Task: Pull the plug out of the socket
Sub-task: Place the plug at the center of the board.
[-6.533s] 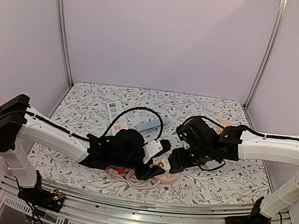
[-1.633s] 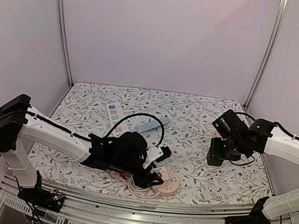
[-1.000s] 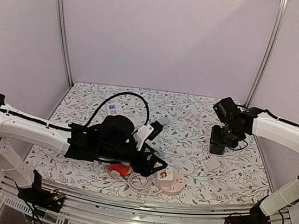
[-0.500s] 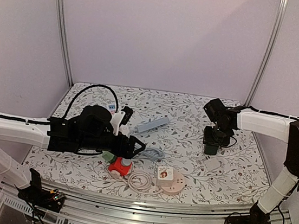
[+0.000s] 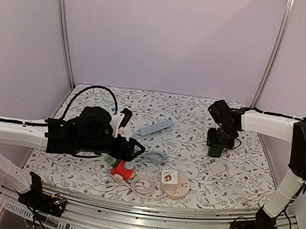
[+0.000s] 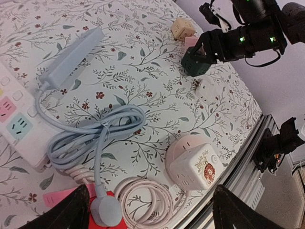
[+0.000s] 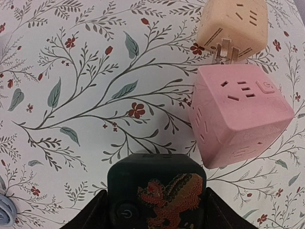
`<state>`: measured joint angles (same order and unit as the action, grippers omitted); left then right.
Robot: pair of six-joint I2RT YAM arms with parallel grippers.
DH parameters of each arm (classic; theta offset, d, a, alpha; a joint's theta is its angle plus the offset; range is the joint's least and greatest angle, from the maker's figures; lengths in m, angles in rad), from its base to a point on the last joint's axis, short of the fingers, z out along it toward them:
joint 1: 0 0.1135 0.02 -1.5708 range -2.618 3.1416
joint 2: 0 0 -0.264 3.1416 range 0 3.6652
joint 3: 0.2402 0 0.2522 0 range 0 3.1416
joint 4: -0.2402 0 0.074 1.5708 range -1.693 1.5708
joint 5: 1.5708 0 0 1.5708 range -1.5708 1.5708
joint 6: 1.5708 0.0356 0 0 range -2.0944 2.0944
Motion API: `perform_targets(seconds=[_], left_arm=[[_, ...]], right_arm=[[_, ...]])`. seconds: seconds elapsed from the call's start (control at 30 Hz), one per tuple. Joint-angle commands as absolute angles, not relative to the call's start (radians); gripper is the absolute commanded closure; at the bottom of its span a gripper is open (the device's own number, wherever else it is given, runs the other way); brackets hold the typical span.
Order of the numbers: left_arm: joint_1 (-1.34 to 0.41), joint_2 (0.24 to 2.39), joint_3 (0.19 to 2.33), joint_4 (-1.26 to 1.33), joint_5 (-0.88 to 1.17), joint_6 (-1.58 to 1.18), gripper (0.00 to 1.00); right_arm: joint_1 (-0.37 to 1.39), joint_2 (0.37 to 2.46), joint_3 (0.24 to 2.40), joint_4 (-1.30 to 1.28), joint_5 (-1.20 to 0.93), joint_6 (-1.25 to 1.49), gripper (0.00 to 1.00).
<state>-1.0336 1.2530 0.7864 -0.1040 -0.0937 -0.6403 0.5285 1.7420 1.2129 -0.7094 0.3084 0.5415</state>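
Right gripper [image 7: 155,207] opens around a glossy dark cube socket [image 7: 157,188], lower frame; wrist views alone reveal the matte pink cube [image 7: 240,114]; left gripper [image 6: 155,212] spread wide.

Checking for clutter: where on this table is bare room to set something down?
Bare patches: mid-table between the grey power strip and the black cube in the right end effector; also the near-right corner beyond the white adapter. Crowded: front centre, around the red socket, coiled cord and round socket.

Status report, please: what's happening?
Left gripper open over blue cord. Right gripper opening around dark plug, clear of socket. Pink cube close by.
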Motion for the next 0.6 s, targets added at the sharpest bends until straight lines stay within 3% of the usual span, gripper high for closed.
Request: perform_targets(seconds=[0.0,0.37,0.57], left_arm=[[-1.014,1.258,0.827,-0.179,-0.09,-0.624,0.13],[-0.999,1.223,0.83,-0.217,-0.122,-0.651,0.12],[-0.997,1.225,0.824,-0.205,-0.117,-0.672,0.11]], right_arm=[[0.52,1.747,1.236,-0.71,0.29,0.528,0.3],[0.521,1.648,1.264,-0.772,0.255,0.493,0.09],[0.521,1.512,1.258,-0.826,0.24,0.484,0.06]])
